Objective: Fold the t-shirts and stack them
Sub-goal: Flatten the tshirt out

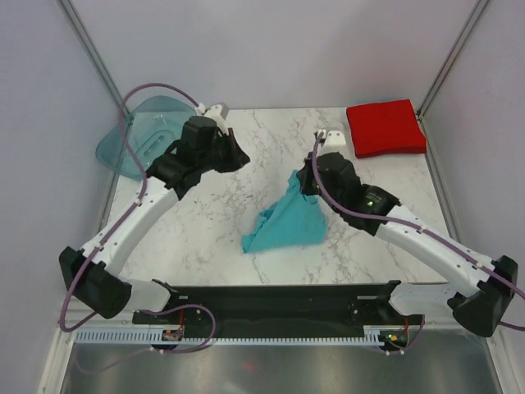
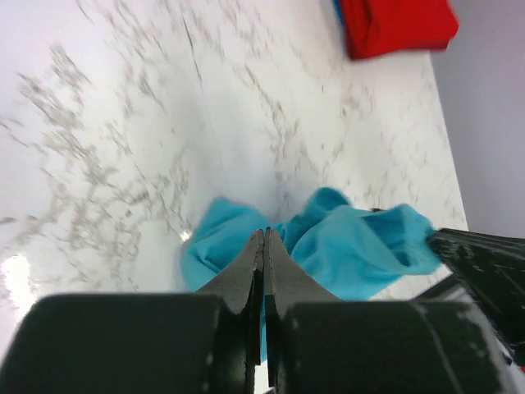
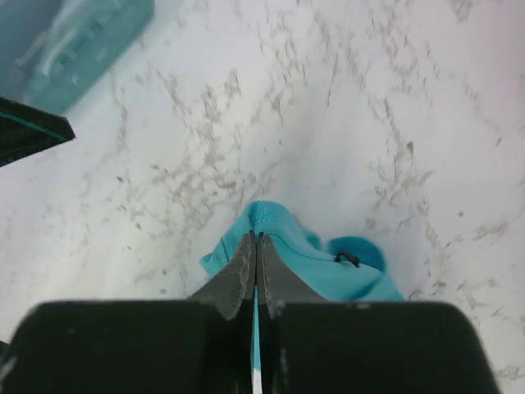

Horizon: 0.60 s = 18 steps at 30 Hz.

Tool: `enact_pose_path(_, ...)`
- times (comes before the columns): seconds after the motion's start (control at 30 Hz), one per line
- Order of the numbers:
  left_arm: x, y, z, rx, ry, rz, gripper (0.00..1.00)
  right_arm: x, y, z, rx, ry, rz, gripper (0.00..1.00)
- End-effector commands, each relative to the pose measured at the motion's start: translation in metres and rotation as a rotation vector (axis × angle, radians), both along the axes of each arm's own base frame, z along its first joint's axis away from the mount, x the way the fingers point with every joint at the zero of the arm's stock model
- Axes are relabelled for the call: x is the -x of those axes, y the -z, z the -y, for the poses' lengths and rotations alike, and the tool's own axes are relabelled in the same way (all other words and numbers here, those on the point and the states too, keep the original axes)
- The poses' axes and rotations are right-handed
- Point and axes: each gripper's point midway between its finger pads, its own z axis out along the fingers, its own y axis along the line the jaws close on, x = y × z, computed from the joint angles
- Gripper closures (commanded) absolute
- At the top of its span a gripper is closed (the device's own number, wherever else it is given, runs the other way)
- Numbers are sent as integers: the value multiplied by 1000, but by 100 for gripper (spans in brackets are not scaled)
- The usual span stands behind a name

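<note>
A: Right gripper (image 3: 256, 240)?
B: Jaws closed tight, pinching an edge of the turquoise t-shirt (image 1: 283, 222). Cloth peaks up to it, the rest crumpled mid-way across the table (image 1: 205, 226).
A: Left gripper (image 1: 243, 158)?
B: Closed, empty, apart from the cloth. Red t-shirt (image 1: 385, 127) lies folded square at the far right corner.

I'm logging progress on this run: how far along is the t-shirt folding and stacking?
Done: the red shirt lies folded square at the table's far right corner. In hand: the right gripper has its fingers shut on a bunched edge of the turquoise shirt, which is pulled up into a peak. The left gripper is shut and looks apart from the cloth from overhead. Left: fold the turquoise shirt, then stack the two.
</note>
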Motion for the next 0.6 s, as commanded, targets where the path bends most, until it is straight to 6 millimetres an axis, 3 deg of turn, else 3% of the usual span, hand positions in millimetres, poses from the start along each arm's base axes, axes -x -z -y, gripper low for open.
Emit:
enact_pose_path(0.0, 7, -30, -44, -123, -98, 82, 98, 8, -62, 40, 46, 71, 112, 100)
enact_pose_path(0.07, 17, -28, -42, -103, -68, 75, 98, 17, -62, 43, 11, 67, 99, 100)
enact_pose_path(0.13, 31, -7, -30, -67, 12, 15, 98, 34, -58, 50, -36, 46, 83, 100)
enact_pose_path(0.2, 43, 14, -20, -39, 76, -40, 87, 54, -34, 60, -98, 58, 19, 100)
enact_pose_path(0.23, 52, 40, -21, -54, 86, -98, 82, 67, -1, 62, -95, 45, -54, 100)
enact_pose_path(0.27, 55, 50, -17, -45, 103, -112, 68, 76, 11, 65, -141, 63, -101, 100)
enact_pose_path(0.3, 59, 61, -16, -40, 116, -133, 61, 87, 14, 71, -185, 71, -113, 100)
enact_pose_path(0.33, 68, 85, -17, -53, 130, -185, 57, 99, 45, 81, -147, 90, -186, 100)
enact_pose_path(0.37, 67, 91, -9, -24, 153, -188, 50, 107, 49, 87, -185, 112, -201, 100)
enact_pose_path(0.4, 74, 108, -8, -22, 166, -227, 47, 115, 63, 97, -163, 134, -233, 100)
enact_pose_path(0.43, 75, 113, -1, -2, 182, -236, 45, 120, 78, 103, -147, 154, -258, 100)
enact_pose_path(0.57, 76, 141, 32, 22, 260, -284, 34, 124, 87, 119, -144, 213, -252, 100)
